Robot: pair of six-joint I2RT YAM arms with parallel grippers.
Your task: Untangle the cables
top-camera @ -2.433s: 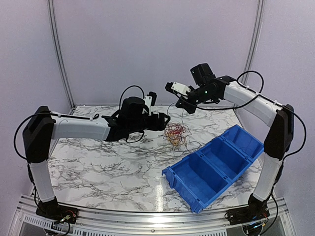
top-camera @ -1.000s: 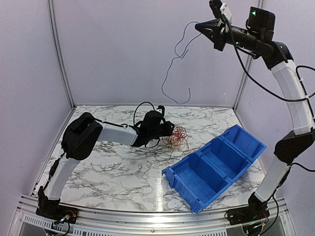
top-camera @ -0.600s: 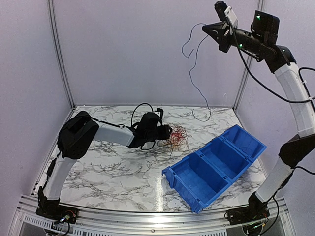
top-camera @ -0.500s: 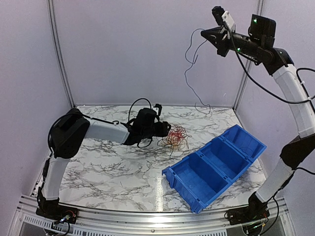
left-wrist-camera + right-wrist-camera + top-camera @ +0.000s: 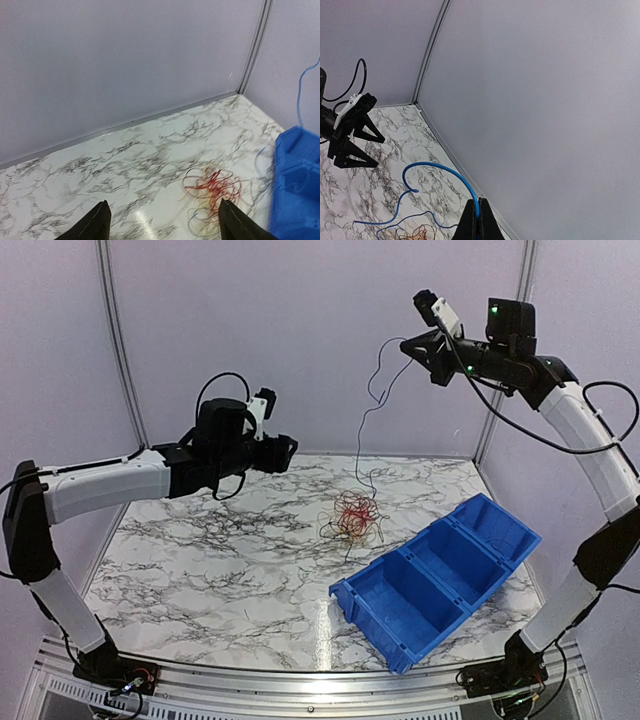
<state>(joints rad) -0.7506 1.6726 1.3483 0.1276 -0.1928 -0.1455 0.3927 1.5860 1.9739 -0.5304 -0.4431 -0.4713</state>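
Right gripper (image 5: 406,346) pinches one thin blue cable (image 5: 440,170), which dangles in loose curves toward the pile. Red-orange tangle of cables (image 5: 352,517) lies on the marble table (image 5: 200,570) near the blue bin (image 5: 440,570). Left gripper (image 5: 162,220) is spread wide and empty, hovering above the table

Bright even light, soft glare on marble table (image 5: 322,630), left-wrist view motion-blurred

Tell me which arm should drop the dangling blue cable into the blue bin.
Right. The right gripper is shut on the blue cable, raised high on the blue bin side of the table. The left gripper is open and empty, across the tangle of cables from the bin.
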